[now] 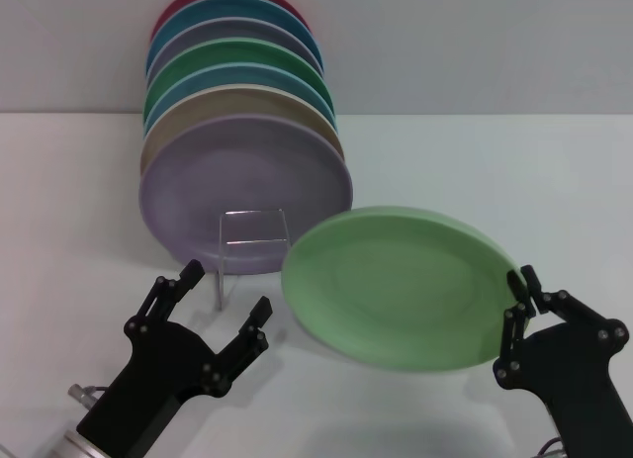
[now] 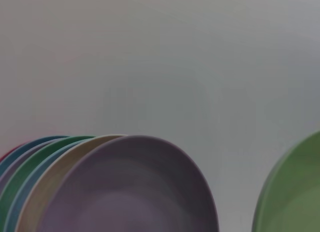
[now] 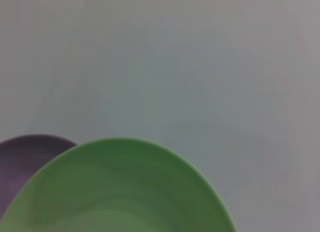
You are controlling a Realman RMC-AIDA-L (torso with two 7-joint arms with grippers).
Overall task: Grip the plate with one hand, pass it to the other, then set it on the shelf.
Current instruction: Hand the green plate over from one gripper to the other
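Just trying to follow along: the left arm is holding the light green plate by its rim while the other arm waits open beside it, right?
Not quite. In the head view it is the right gripper that pinches the rim of the light green plate. The left gripper is the one waiting, jaws open, beside the plate and in front of the rack.

- The plate: round, matte, pale green, tilted with its face up and forward, clamped at its right rim by the right pincer.
- The shelf: thin silver wire rack, upright, already carrying a row of plates.
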